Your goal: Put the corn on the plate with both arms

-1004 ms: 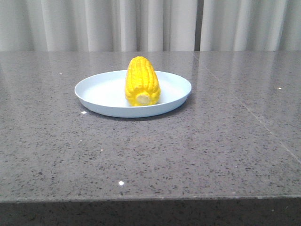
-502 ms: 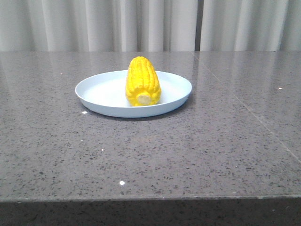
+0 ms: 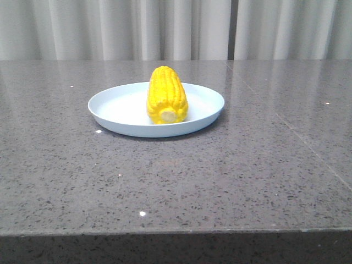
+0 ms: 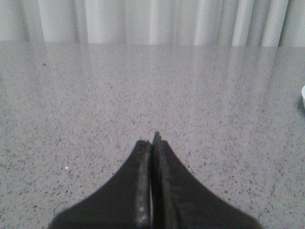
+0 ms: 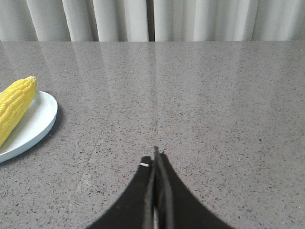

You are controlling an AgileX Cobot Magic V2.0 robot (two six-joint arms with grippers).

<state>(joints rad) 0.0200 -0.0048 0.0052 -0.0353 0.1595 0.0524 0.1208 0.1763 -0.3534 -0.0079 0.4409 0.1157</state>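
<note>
The yellow corn (image 3: 166, 94) lies on the pale blue plate (image 3: 118, 107) in the middle of the table, its pale stub end toward the front. Both show in the right wrist view too, the corn (image 5: 14, 109) on the plate (image 5: 35, 125). A sliver of the plate's rim (image 4: 303, 97) shows in the left wrist view. My left gripper (image 4: 152, 140) is shut and empty over bare table, away from the plate. My right gripper (image 5: 156, 155) is shut and empty, to the right of the plate. Neither gripper shows in the front view.
The grey speckled stone table (image 3: 231, 176) has a seam (image 3: 286, 124) running across its right part. Pale curtains (image 3: 176, 27) hang behind the far edge. The front edge (image 3: 176, 234) is close to the camera.
</note>
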